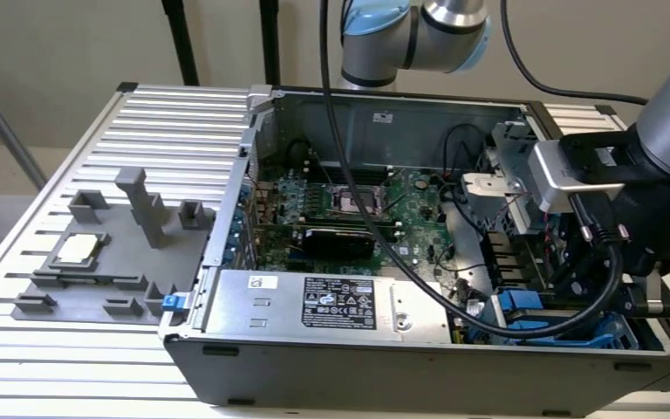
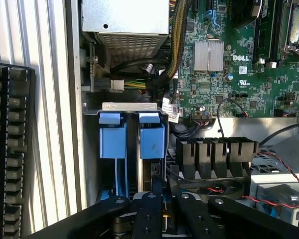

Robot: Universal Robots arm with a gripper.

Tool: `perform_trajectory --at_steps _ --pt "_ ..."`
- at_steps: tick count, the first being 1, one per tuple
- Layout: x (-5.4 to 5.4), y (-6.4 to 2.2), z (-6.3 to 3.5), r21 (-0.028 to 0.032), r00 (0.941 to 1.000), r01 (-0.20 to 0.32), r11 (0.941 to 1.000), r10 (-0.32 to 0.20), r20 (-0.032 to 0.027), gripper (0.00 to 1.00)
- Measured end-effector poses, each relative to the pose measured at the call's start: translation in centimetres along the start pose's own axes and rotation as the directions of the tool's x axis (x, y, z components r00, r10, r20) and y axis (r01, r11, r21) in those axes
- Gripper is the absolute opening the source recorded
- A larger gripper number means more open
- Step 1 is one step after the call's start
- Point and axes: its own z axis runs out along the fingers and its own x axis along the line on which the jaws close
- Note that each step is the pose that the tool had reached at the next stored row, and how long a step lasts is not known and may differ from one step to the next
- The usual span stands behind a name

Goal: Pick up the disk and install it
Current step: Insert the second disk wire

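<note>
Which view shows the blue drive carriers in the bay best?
The wrist view: both blue drive carriers stand side by side in the bay, seen straight on, just ahead of the hand. The exterior view catches only slivers of blue near the case's corner at its right, mostly behind the arm and black cable.

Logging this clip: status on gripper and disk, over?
Gripper down in the case's drive bay corner, jaws narrowed on the disk, blue carrier standing on edge in its slot. Second blue carrier alongside. Cables close by.
</note>
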Motion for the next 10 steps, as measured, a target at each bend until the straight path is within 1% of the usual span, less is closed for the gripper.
perform_trajectory --at_steps 10 --pt "0.33 -0.02 -0.04 0.0 1.0 0.0 1.0 0.0 -0.0022 0.16"
